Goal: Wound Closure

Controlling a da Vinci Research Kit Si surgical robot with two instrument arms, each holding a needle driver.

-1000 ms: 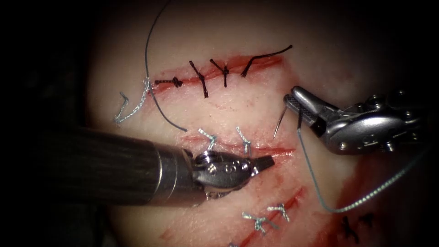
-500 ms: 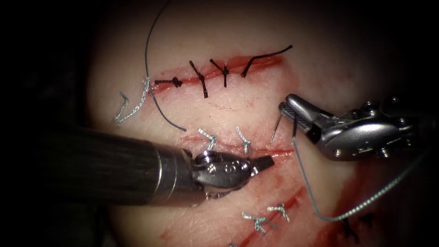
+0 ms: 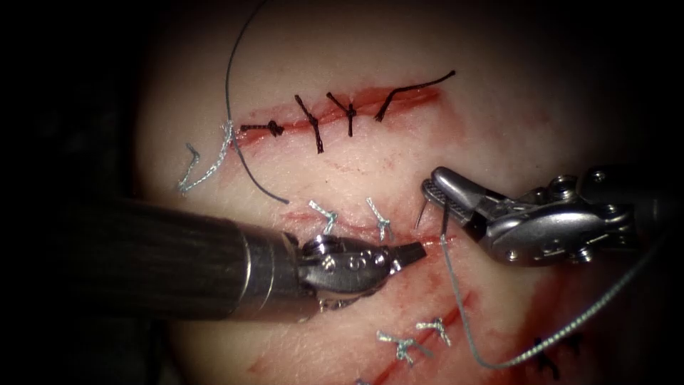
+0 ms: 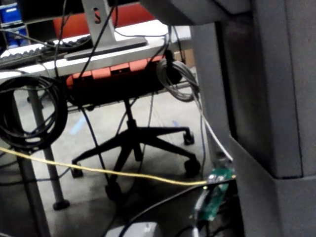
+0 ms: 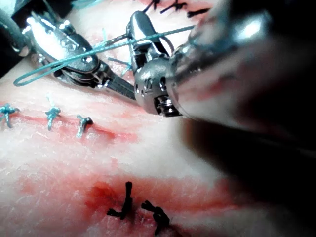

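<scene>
Right tool has come down, jaws clamping curved needle; left tool's jaws closed, empty.

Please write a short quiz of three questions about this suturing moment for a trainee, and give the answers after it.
1. True or false: the right tool holds the needle.
2. The left tool holds: A) thread B) tissue C) nothing visible
3. Fill in: the thread hangs from the needle, across the ____.

Key: 1 true, needle free of the tissue, point just above the cut; 2 C; 3 tissue.
</scene>
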